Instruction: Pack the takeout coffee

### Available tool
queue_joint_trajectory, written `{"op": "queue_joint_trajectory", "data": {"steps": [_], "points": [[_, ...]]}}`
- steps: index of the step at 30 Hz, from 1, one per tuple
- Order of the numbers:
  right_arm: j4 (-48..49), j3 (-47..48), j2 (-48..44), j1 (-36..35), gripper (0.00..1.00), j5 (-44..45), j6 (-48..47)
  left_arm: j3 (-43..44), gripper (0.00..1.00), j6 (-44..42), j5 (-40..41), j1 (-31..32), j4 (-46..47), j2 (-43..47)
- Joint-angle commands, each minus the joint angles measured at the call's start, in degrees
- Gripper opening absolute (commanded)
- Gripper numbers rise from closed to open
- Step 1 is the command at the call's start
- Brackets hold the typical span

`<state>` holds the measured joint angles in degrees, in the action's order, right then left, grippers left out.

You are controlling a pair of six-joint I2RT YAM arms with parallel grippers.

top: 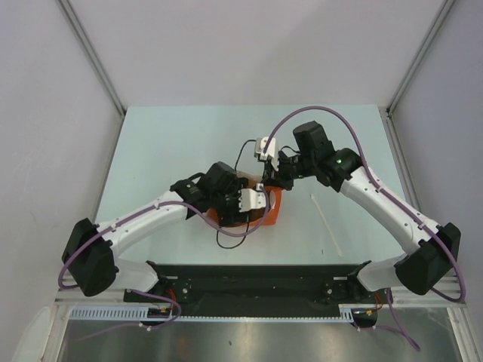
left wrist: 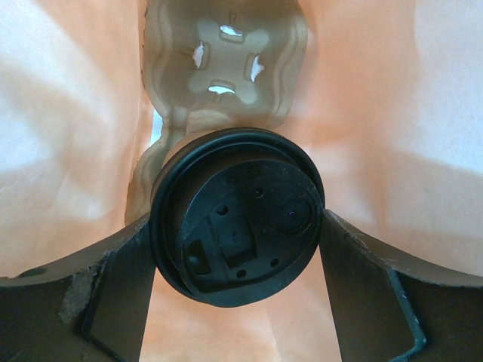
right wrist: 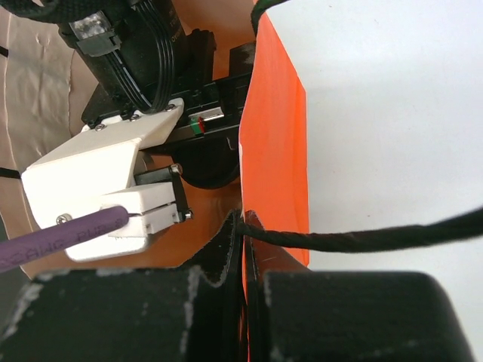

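The takeout coffee shows only its round black lid in the left wrist view. My left gripper is shut on it, one finger against each side of the lid. Cup and gripper are down inside the orange paper bag, above a moulded tan cup carrier at the bag's bottom. From the top view the bag stands mid-table, and the left gripper reaches into its mouth and hides the cup. My right gripper is shut on the bag's upper wall, beside a black cord handle.
A thin white stick lies on the pale green table to the right of the bag. White walls close the table in at the left, back and right. The left arm's white wrist camera housing sits close to the right gripper.
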<state>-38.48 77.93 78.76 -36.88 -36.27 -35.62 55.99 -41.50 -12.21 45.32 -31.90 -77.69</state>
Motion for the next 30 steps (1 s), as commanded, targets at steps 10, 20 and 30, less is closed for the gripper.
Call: {"op": "queue_joint_trajectory", "data": {"steps": [10, 20, 30], "points": [[-0.98, 1.87, 2.71, 2.69, 0.00, -5.56, -0.68, -1.23, 0.08, 0.54, 0.34, -3.57, -7.83, -14.32], [-1.77, 2.49, 5.35, 5.15, 0.00, -7.15, -2.18, 0.17, 0.03, -0.78, -0.10, -6.73, -9.67, -20.39], [-3.00, 2.84, 7.46, 7.00, 0.00, -8.02, -3.67, -0.44, 0.01, -2.01, 1.04, -8.49, -9.85, -24.70]]}}
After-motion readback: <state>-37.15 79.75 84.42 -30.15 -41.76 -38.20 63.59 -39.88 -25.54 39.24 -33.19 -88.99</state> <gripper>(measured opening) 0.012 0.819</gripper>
